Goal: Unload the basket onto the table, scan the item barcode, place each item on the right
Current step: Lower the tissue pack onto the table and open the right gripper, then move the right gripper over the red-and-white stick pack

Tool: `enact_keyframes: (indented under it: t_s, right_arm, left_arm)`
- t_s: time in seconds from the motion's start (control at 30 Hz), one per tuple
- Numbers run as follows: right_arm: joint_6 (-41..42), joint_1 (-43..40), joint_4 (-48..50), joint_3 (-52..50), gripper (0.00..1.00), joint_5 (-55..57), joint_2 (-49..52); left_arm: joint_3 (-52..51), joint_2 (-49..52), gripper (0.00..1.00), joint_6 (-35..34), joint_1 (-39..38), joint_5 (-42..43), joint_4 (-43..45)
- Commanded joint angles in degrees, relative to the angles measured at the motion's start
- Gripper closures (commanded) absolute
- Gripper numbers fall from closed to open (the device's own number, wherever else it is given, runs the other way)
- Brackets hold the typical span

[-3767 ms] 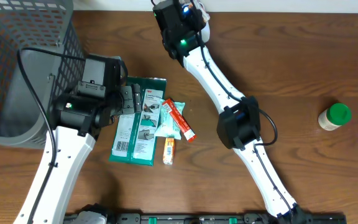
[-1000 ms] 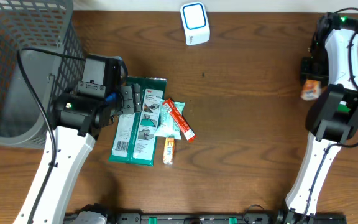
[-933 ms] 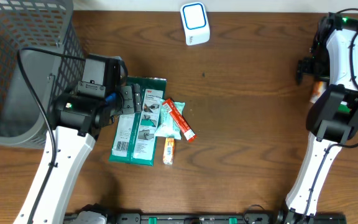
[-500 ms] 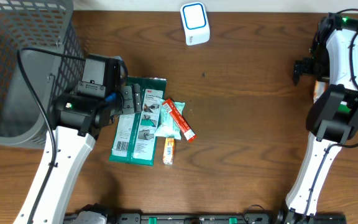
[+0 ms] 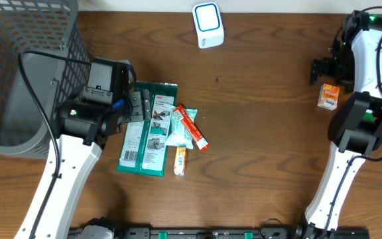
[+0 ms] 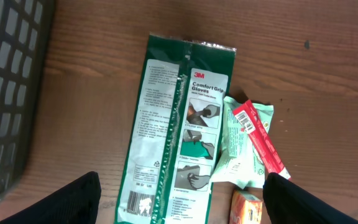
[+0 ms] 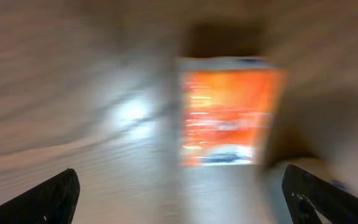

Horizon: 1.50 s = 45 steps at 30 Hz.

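A small orange packet [image 5: 180, 160] lies nearest the robot's side of the wooden worktop [image 5: 257, 166]. Just past it, a red strip packet [image 6: 263, 146] with a barcode on a white patch at one end rests across a pale green crinkled pouch [image 6: 244, 149]. Beside these is a long flat green pack [image 6: 179, 124] that reads "3M Comfort Grip Gloves", with a sealed seam running down its length. The left pincer [image 6: 182, 202] hangs over this pack with its fingers spread wide, gripping nothing. To the left stands a grey plastic lattice basket [image 5: 18, 66].

Farther off on the right, the orange-and-white box [image 5: 328, 96] lies flat on the worktop. The wrist view is too smeared for its lettering to be read. The right pincer [image 7: 191, 199] hovers just beyond the box, fully spread and empty, clear of it. At the far edge sits a white rounded block [image 5: 208, 24] with a blue-ringed face.
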Motion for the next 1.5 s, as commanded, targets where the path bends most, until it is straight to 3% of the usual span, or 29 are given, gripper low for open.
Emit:
enact_keyframes:
  t_s: [0.0,0.2,0.77,1.03,1.47]
  right_arm:
    - [-0.50,0.48,0.37,1.31,0.01,-19.82,-2.10]
    - [-0.50,3.28,0.50,1.14,0.04,-32.22,-2.10]
    - [-5.95,26.88,2.29,1.11,0.22,-27.76,-2.10]
    - [-8.24,37.88,2.93,1.11,0.40,-24.79,-2.10]
    - [-8.20,45.42,3.06,-2.05,0.55,-19.28,-2.10]
  left_arm:
    - [0.72,0.22,0.16,0.79,0.31,-0.70,-0.04]
    - [0.72,0.22,0.16,0.79,0.31,-0.70,-0.04]
    - [0.72,0.22,0.16,0.79,0.31,-0.70,-0.04]
    - [0.72,0.22,0.16,0.79,0.31,-0.70,-0.04]
    - [0.72,0.22,0.16,0.79,0.31,-0.72,-0.04]
